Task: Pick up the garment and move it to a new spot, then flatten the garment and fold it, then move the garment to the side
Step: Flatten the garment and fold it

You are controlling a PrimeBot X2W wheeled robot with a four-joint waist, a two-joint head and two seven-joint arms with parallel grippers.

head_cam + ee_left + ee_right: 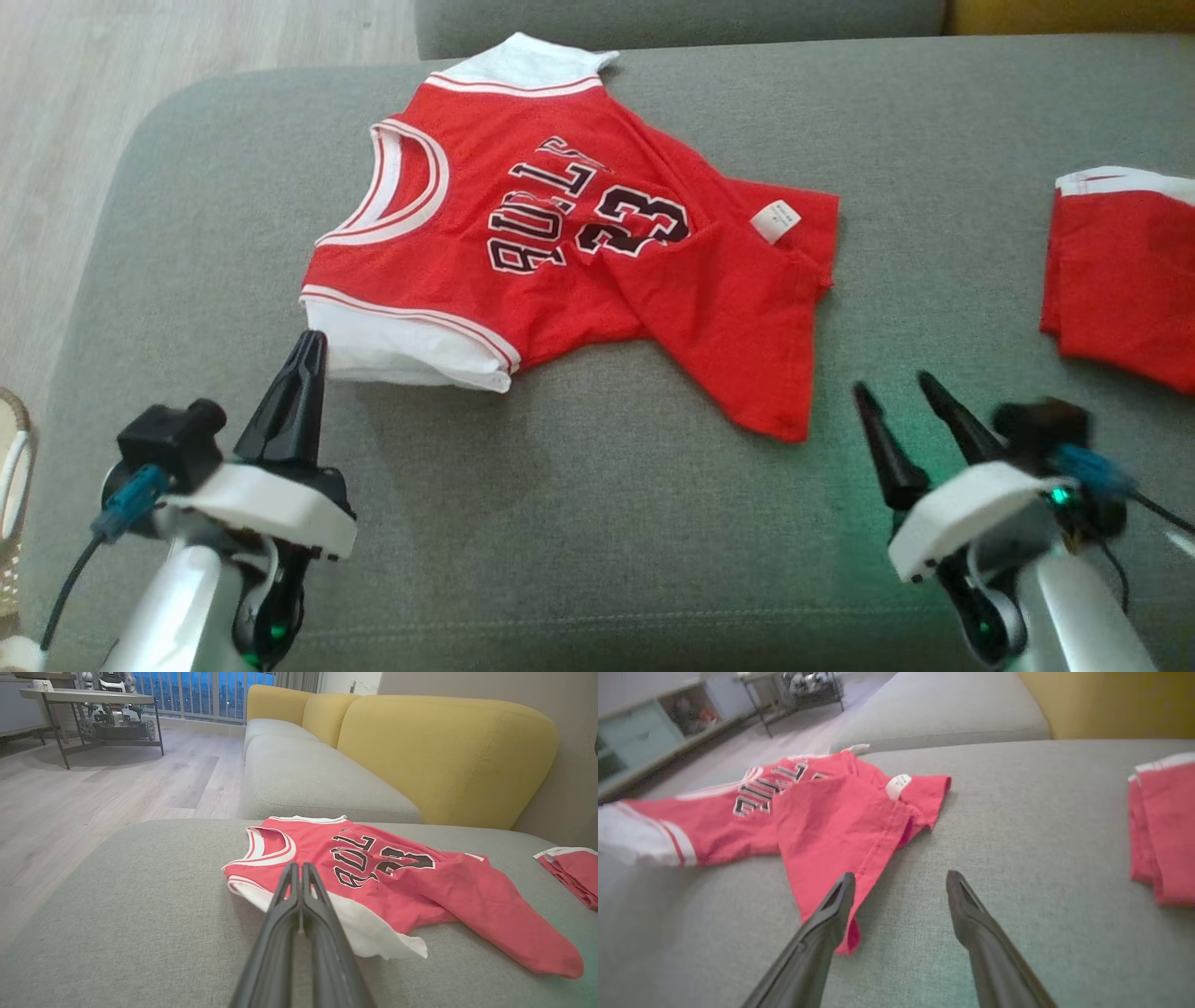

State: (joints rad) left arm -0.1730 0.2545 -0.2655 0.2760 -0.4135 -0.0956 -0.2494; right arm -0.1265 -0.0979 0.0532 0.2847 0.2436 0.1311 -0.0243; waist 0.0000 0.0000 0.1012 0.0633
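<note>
Item 1, garment (560, 252): red jersey with white sleeves and "BULLS 23" print. It lies rumpled on the grey cushion (653, 523), neck toward my left and hem toward my right. 1 hem corner is folded over, showing a white label (775, 222).

Item 2, my left gripper (313, 341): 2 fingers pressed together with nothing between them. The tips are at the garment's near white sleeve; touching or not, I cannot tell.

Item 3, my right gripper (891, 383): 2 fingers spread apart, empty, over the cushion just beside the garment's near hem corner.

Item 4, second red cloth (1120, 280): folded, at the cushion's far right, well apart from the garment.
</note>
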